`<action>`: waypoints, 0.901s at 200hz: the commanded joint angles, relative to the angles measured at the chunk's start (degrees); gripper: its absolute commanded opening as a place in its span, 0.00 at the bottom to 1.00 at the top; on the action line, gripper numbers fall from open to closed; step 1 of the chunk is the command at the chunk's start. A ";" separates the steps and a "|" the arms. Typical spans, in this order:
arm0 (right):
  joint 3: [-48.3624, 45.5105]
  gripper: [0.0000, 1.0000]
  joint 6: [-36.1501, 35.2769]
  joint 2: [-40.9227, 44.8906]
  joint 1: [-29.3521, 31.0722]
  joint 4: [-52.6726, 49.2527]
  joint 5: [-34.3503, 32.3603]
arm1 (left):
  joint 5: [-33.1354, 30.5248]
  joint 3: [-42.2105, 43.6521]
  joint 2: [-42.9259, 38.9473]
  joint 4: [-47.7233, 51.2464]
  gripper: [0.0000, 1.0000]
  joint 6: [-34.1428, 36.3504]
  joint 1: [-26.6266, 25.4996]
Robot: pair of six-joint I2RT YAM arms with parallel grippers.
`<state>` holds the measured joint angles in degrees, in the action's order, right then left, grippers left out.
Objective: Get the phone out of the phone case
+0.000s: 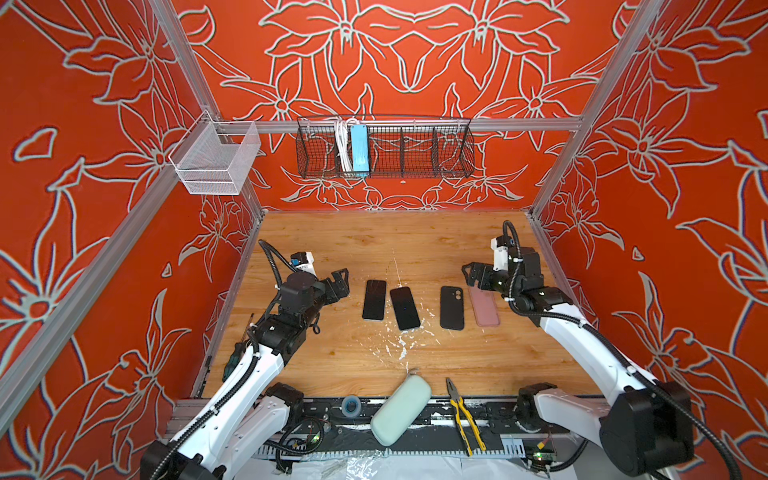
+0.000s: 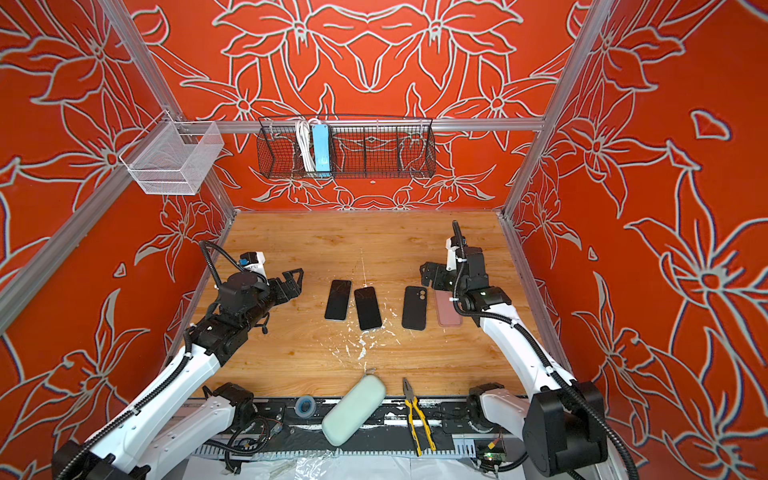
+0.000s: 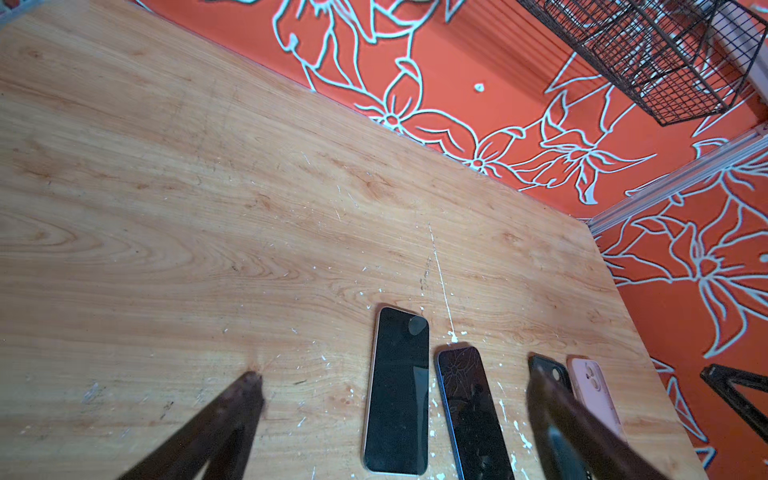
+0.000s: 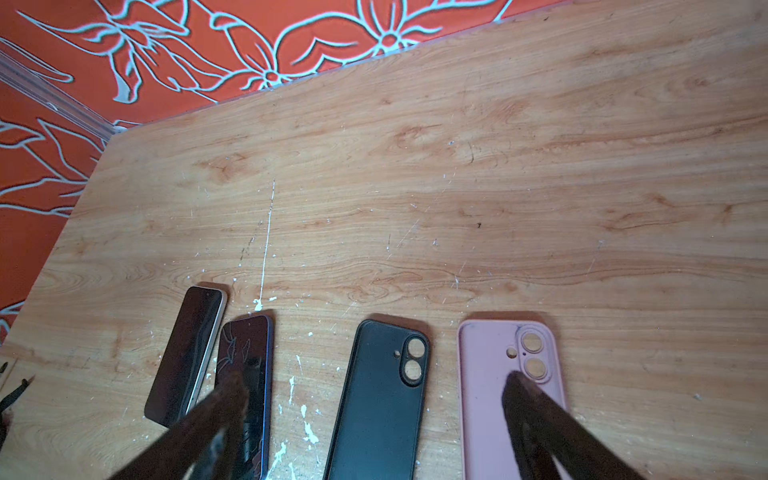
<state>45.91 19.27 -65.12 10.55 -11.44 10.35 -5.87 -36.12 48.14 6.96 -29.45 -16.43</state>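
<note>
Before the phones (image 1: 374,300): pliers (image 1: 456,399), pouch (image 1: 401,409), tape (image 1: 350,405)

top views: high, front, facing back wall (image 1: 395,62) | wrist views: low, near, both sharing phones (image 3: 397,390)

Wide open across bare table (image 1: 374,241) behind the row of 4. Barely any gap btwn left phone (image 1: 374,300) & cracked phone (image 1: 404,308); wider lane over to black case (image 1: 451,308); slim gap on to pink case (image 1: 485,311). Near edge blocked w/ green pouch (image 1: 401,409), pliers (image 1: 457,399), tape roll (image 1: 350,405).
</note>
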 commanded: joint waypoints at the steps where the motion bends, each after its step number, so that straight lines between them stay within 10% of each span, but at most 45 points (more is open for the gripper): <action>1: 0.01 0.98 -1.57 0.77 -0.63 0.82 -1.90 | -2.57 1.23 -0.81 -1.59 0.97 1.96 0.43; 180: -2.40 0.97 -6.77 0.50 -0.83 4.37 -7.13 | -11.27 7.79 -0.68 -10.46 0.97 17.36 0.52</action>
<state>44.84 15.35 -65.12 10.15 -8.73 5.91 -14.15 -30.79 48.75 1.08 -17.15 -16.43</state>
